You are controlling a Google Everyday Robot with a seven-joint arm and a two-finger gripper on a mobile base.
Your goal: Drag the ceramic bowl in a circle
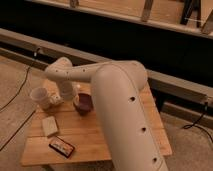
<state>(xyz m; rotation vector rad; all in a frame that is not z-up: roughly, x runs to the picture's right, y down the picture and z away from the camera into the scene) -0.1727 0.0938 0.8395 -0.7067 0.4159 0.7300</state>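
Note:
The ceramic bowl (84, 104), small, round and dark purple-maroon, is held above the wooden table (115, 140) near its middle, right of the white paper cup (40, 97). My gripper (73, 98) reaches down from the bent arm (62, 72) at the bowl's left rim. The wrist hides the contact with the rim. The big white forearm (122, 110) crosses the right half of the table.
A pale tan block (50, 125) lies at the table's front left. A dark flat packet (62, 147) lies near the front edge. A small object lies beside the cup (54, 100). Cables (20, 85) run on the floor at the left; a dark ledge (175, 82) runs behind.

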